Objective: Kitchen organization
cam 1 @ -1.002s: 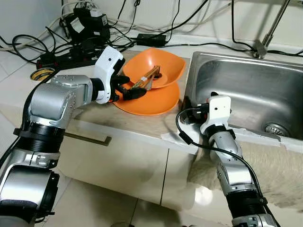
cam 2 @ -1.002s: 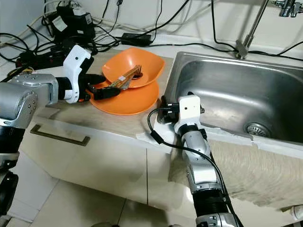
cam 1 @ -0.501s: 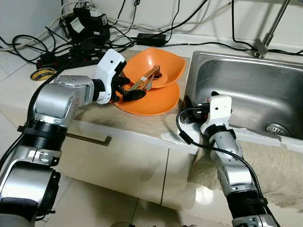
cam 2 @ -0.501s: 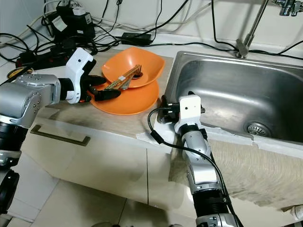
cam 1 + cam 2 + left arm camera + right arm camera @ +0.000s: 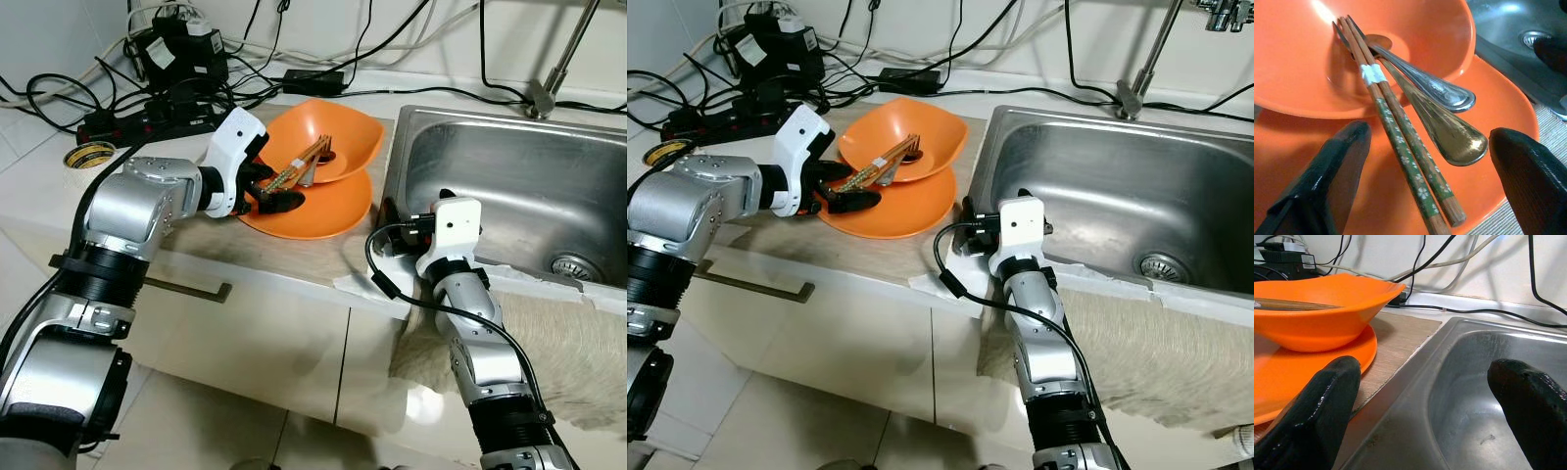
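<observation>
An orange bowl (image 5: 333, 132) sits tilted on an orange plate (image 5: 328, 213) on the counter, left of the sink. A pair of taped wooden chopsticks (image 5: 1400, 147) and a metal fork and spoon lie in the bowl, their ends jutting over its rim above the plate. My left gripper (image 5: 277, 192) is open just over the plate, one finger on each side of those ends and touching none of them. My right gripper (image 5: 1422, 367) is open and holds nothing, level with the counter's front edge at the sink's near left corner.
The steel sink (image 5: 529, 186) with its drain (image 5: 570, 266) and faucet (image 5: 549, 88) takes up the right. A power strip with tangled cables (image 5: 147, 113) and a tape roll (image 5: 86, 154) lie at the back left. A beige towel (image 5: 568, 343) hangs over the counter front.
My left gripper has edged a little to the right, closer around the jutting ends of the chopsticks, fork and spoon. The right arm has stayed put.
</observation>
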